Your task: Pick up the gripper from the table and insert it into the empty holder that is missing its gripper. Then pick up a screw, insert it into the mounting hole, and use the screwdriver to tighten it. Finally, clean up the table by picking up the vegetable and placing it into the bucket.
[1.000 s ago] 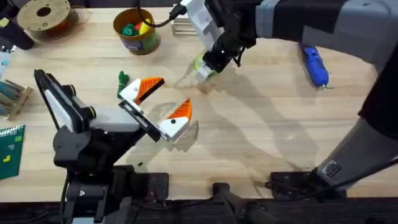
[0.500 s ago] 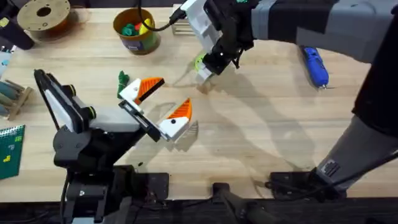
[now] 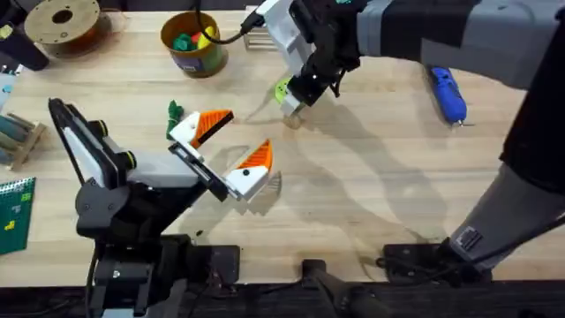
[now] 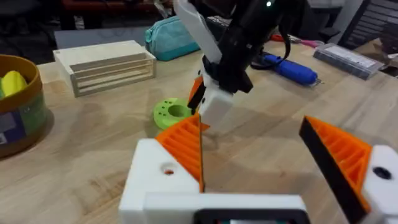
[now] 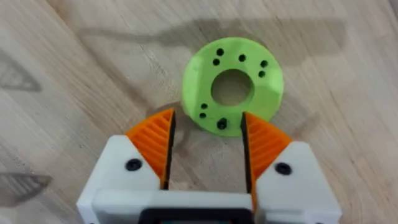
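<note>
At the far left of your overhead view, the flat brown spool (image 3: 62, 19) sits at the back corner of the table (image 3: 371, 203). Just to its right, along the back edge, you have the bucket (image 3: 194, 44), with a green piece and a yellow piece inside it. In front of that, the small dark green vegetable (image 3: 174, 112) lies on the wood, just beside the upper white finger of your left gripper (image 3: 225, 150).

Your left gripper rests low over the table with its jaws wide apart and nothing between them; both of its white holders (image 4: 163, 180) carry orange ribbed pads (image 4: 186, 142).

Moving right, the lime-green disc (image 5: 233, 84) lies flat on the table, with small dark holes in it. Your right gripper (image 5: 206, 149) hovers right at it, pointing down, its fingers parted and empty, the near edge of the disc lying between the two orange pads (image 5: 155, 140). In the overhead view this gripper (image 3: 291, 97) reaches across from the right side toward the back middle of the table. From your left wrist camera you see it standing just beside the disc (image 4: 173, 113), with a slatted wooden rack (image 4: 106, 65) behind.

Farthest right, the blue screwdriver (image 3: 448, 93) lies on the table near the back, well apart from both grippers.
</note>
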